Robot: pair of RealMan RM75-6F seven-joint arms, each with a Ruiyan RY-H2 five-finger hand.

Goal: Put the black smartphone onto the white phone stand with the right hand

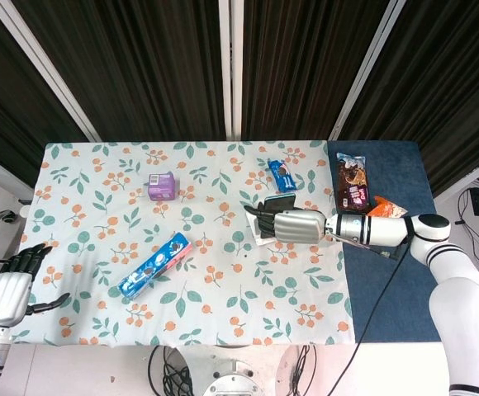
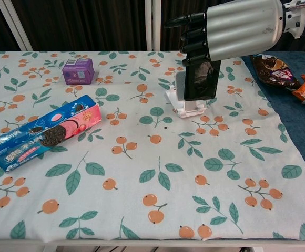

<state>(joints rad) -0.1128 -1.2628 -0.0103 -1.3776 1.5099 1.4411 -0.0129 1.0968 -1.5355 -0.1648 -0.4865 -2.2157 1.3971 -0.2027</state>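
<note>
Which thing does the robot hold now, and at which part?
The right hand grips the black smartphone by its upper part. The left hand holds nothing.

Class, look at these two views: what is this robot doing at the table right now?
The right hand holds the black smartphone upright, directly in front of the white phone stand; whether it is seated cannot be told. The left hand hangs open off the table's near left corner, holding nothing. Snack packets lie around untouched.
</note>
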